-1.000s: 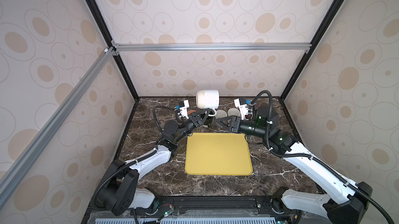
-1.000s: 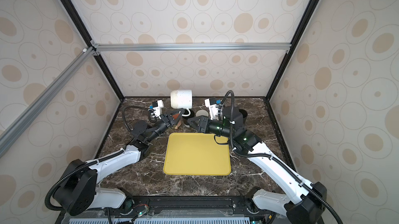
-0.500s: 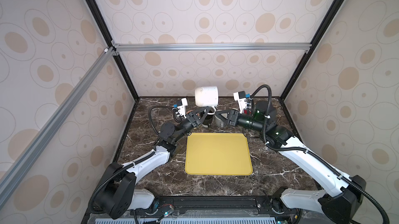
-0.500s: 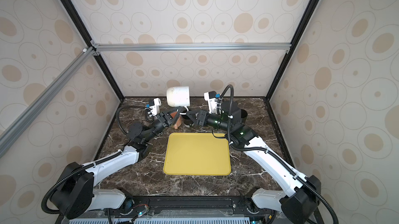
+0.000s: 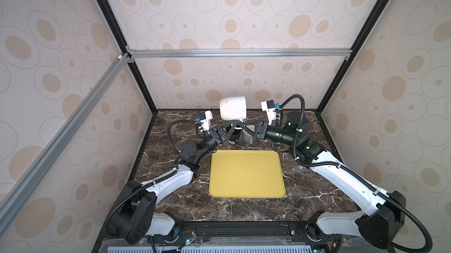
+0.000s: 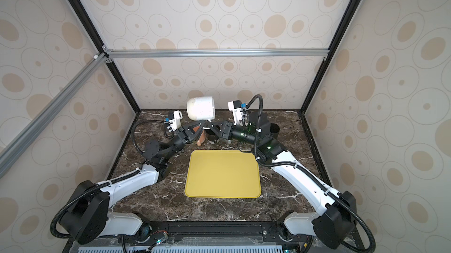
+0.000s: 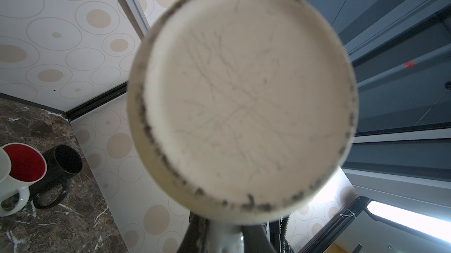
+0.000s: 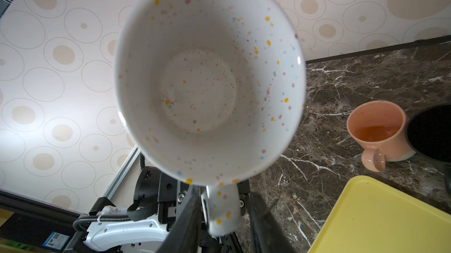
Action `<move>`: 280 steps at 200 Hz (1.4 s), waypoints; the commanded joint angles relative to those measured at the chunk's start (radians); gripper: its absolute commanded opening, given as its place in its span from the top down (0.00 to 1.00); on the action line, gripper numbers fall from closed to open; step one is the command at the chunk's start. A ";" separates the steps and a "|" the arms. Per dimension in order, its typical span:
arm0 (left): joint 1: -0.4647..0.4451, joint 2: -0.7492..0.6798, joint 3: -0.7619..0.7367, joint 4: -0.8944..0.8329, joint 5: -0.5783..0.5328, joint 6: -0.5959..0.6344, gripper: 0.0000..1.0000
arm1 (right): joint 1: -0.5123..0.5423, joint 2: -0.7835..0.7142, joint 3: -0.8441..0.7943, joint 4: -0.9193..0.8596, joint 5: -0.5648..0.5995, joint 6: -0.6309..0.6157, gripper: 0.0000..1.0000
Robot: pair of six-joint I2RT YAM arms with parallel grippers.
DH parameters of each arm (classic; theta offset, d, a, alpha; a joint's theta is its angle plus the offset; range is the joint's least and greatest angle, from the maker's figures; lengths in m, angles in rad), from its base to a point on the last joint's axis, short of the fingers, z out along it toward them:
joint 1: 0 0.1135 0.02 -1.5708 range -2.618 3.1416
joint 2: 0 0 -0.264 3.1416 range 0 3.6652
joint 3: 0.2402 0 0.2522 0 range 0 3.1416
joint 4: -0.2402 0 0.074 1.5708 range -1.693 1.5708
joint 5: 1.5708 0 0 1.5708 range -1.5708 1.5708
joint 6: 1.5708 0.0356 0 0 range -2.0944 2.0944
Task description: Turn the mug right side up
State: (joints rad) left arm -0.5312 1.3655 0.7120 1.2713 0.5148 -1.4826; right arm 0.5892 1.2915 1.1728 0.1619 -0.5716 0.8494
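The dark marble bench (image 5: 317, 190) carries a yellow tray (image 5: 245, 173) at its middle. Both arms reach to the far middle, past the tray's far edge. The speckled white mug (image 5: 233, 110) is up in the air there, clear of the bench. In both top views it lies on its side, base to the left, mouth to the right, handle pointing down. Below it, at the far side of the bench, stand a pink mug (image 8: 377, 129), a black mug (image 7: 66, 164) and a red-lined white mug (image 7: 24, 166). The left gripper (image 7: 224, 237) is pinched on the mug's handle from the base side. The right gripper (image 8: 222, 217) has its jaws spread either side of the same handle, with a gap showing on one side.
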 commanded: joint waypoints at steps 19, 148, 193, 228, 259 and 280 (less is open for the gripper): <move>-0.006 -0.007 0.022 0.174 0.005 -0.015 1.00 | -0.008 0.019 0.036 0.078 -0.035 0.039 0.71; -0.010 0.031 0.009 0.168 0.001 -0.017 1.00 | -0.009 0.075 0.046 0.126 -0.075 0.091 1.00; -0.003 0.014 0.031 0.005 0.037 0.070 0.47 | -0.008 0.102 0.074 0.104 -0.077 0.093 1.00; 0.000 -0.056 0.017 -0.219 0.041 0.199 0.00 | -0.009 0.123 0.092 0.106 -0.060 0.095 1.00; 0.015 -0.195 -0.036 -0.468 -0.023 0.342 0.00 | -0.008 0.163 0.110 0.115 -0.052 0.104 1.00; 0.023 -0.304 0.001 -0.809 -0.130 0.507 0.00 | -0.008 0.197 0.130 0.120 -0.054 0.114 1.00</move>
State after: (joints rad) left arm -0.5232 1.1774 0.6735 0.8192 0.4896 -1.2034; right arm 0.5797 1.4776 1.2274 0.1493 -0.6250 0.9565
